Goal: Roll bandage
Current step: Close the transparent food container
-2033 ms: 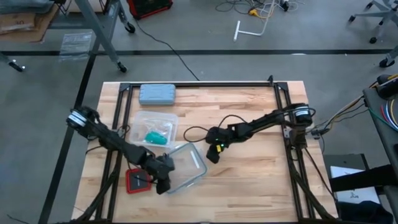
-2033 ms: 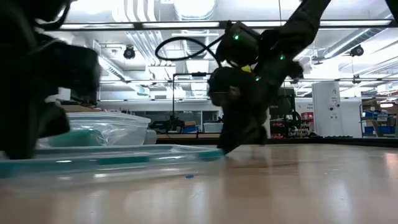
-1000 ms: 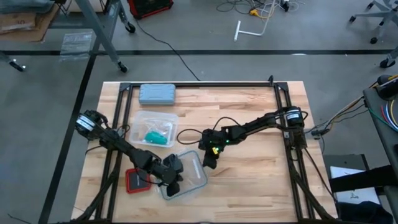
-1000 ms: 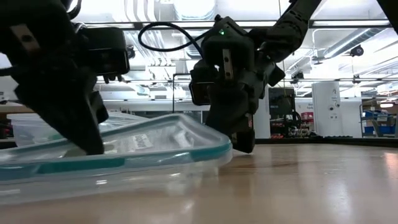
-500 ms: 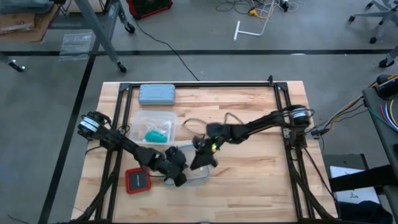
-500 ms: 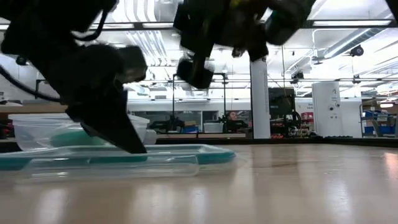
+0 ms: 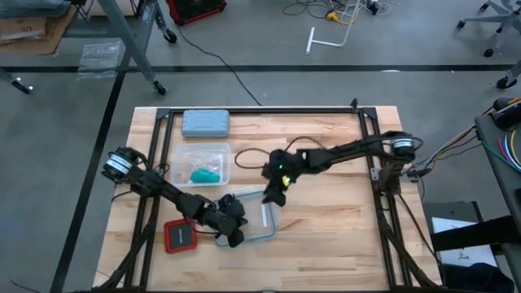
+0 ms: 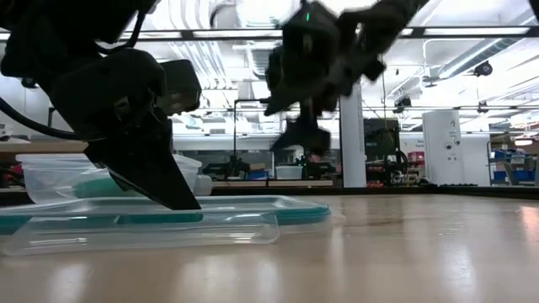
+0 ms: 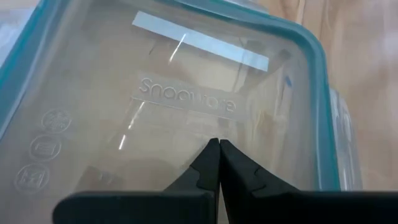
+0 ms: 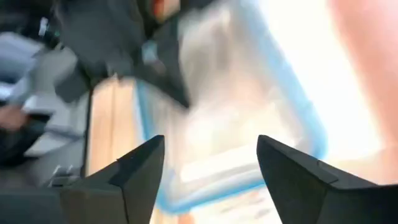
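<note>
The teal-green bandage (image 7: pixel 205 174) lies as a loose bundle in a clear tub (image 7: pixel 184 159) at the table's left, seen behind the lid in the low view (image 8: pixel 93 187). The tub's clear lid (image 7: pixel 256 213) with a teal rim lies flat on the wood to the tub's near right. My left gripper (image 7: pixel 234 233) is shut, its tips on the lid (image 9: pixel 186 74). My right gripper (image 7: pixel 273 195) hangs open in the air above the lid's far right part (image 10: pixel 249 124), touching nothing. My left gripper presses its shut fingertips (image 9: pixel 219 146) down on the lid's top face, on its near left part (image 9: pixel 186 130). The fingers slant down from the table's left (image 8: pixel 187 204). The lid lies flat on the table under them.
A grey-blue hard case (image 7: pixel 205 123) sits at the far left. A red flat thing (image 7: pixel 177 236) lies at the near left beside my left arm. Bare wood (image 7: pixel 334 220) takes up the table's right half, inside black frame rails (image 7: pixel 370 163).
My right gripper has come off the lid's right edge and gone up and toward the far edge. The lid, which stood tilted with that edge raised, has dropped flat on the table. My left gripper has stayed on it.
</note>
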Controlling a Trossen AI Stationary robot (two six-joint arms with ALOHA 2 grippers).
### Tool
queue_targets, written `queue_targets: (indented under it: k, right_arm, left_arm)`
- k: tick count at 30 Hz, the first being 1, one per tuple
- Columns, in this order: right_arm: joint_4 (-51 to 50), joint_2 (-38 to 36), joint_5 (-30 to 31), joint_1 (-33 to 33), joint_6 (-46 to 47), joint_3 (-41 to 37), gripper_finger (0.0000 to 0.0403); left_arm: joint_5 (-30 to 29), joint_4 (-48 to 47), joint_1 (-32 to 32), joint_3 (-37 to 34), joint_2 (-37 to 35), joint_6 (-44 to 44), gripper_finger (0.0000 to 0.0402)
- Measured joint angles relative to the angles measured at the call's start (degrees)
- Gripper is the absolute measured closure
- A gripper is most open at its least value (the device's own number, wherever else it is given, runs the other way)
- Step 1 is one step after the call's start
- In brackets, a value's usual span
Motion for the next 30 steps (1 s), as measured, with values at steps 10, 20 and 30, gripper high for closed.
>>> queue_targets:
  k: [10, 20, 30]
  right_arm:
    - [-7.58, 1.22, 8.91, -0.83, -5.62, 1.01, 0.0141]
    - [-3.83, 10.58, 2.97, -0.24, -4.65, 2.41, 0.0138]
    - [5.47, 15.84, -7.12, 0.35, 1.87, 5.1, 0.0152]
  left_arm:
    - [-0.26, 0.48, 0.91, -0.07, 0.02, 0.62, 0.0401]
    - [-0.95, 0.33, 1.49, -0.3, 0.01, 0.64, 0.0401]
    - [-1.34, 9.11, 1.62, -0.24, 5.74, 0.57, 0.0401]
